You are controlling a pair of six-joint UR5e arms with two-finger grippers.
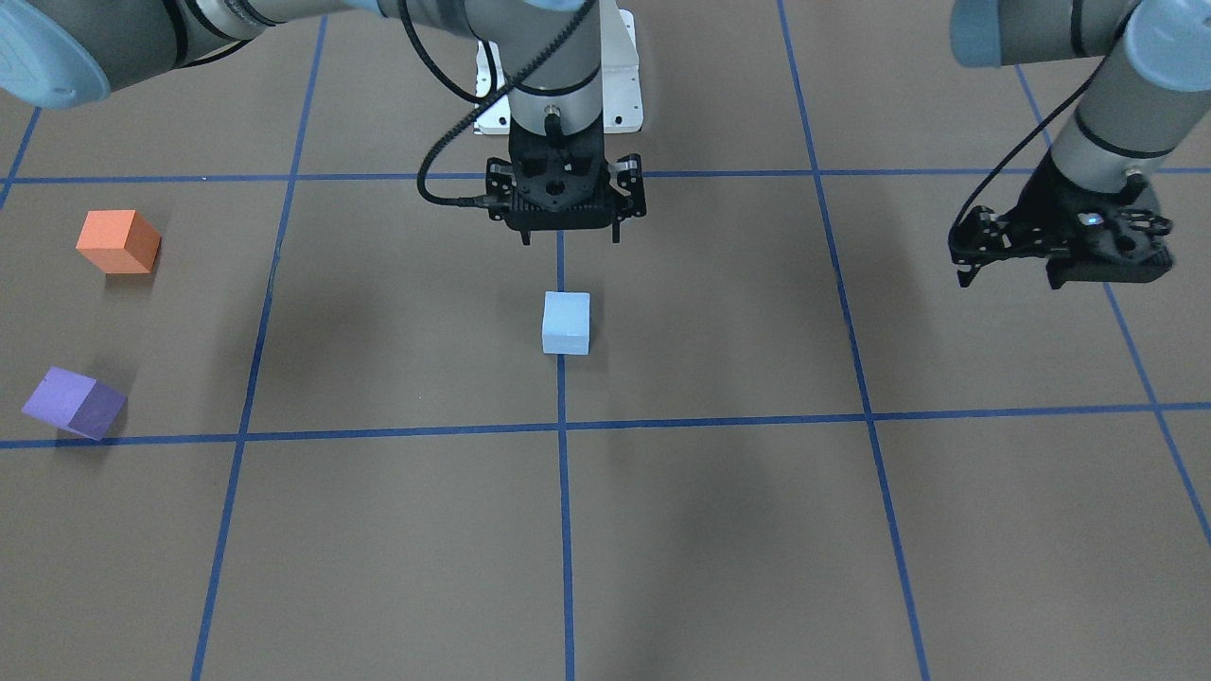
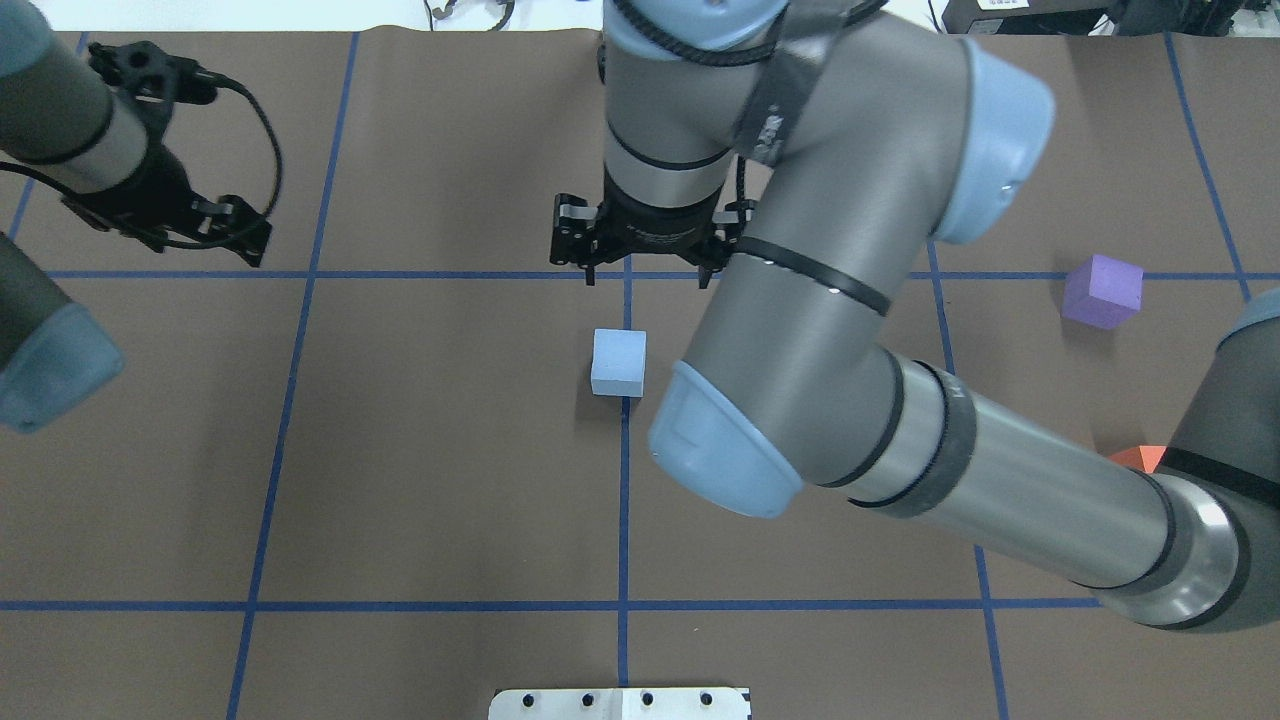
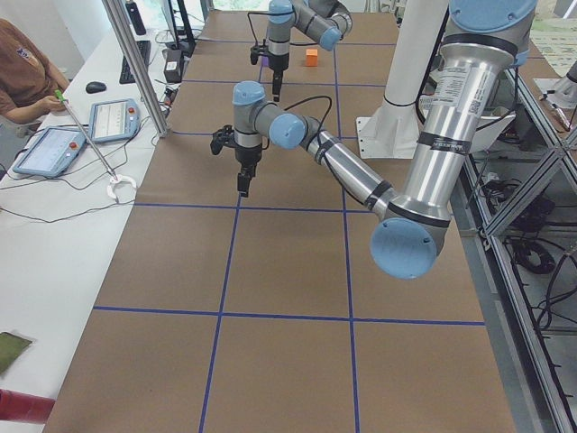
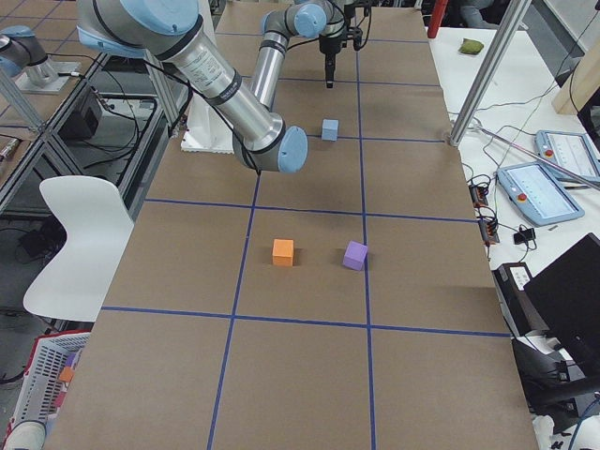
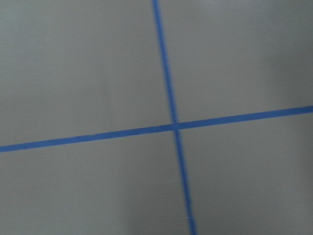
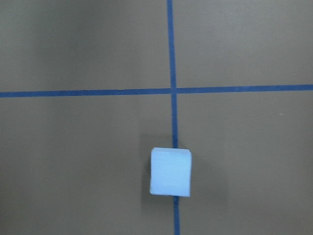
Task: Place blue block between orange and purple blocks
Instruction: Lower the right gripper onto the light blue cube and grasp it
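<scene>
Three foam cubes sit on the brown paper-covered table (image 2: 400, 450), which is marked with a grid of blue tape lines (image 2: 623, 500). In the overhead view the light blue foam cube (image 2: 618, 362) lies near the table's middle, resting over one tape line, with neither gripper touching it. The purple foam cube (image 2: 1102, 291) lies well apart at its 3 o'clock. The orange foam cube (image 1: 118, 241), mostly hidden in that view behind the right arm, is at its 4 o'clock. A gap separates those two.

The right gripper (image 1: 570, 232) hangs above the table at the blue cube's 12 o'clock, pointing down, its fingers apart and holding nothing. The left gripper (image 1: 1012, 260) hangs far off at the cube's 10 o'clock, tilted. Its fingers are apart. The right wrist camera shows the blue cube at 6 o'clock of a tape crossing.
</scene>
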